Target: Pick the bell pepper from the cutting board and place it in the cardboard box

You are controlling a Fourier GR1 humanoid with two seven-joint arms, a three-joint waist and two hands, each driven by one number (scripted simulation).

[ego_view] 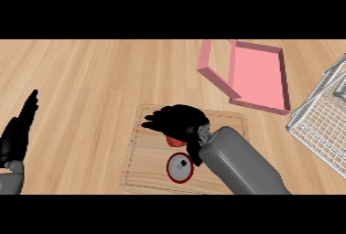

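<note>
While right robot hand [177,120] curls on bell pepper [176,142], mostly hidden | left robot hand [19,130] open, rests at edge

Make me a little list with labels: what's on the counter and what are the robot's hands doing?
right hand: curled over a red bell pepper on the cutting board
left hand: open, resting at the left edge
box: pink, open, beyond the board
round object: red-rimmed, on the board
wire basket: right edge
</note>
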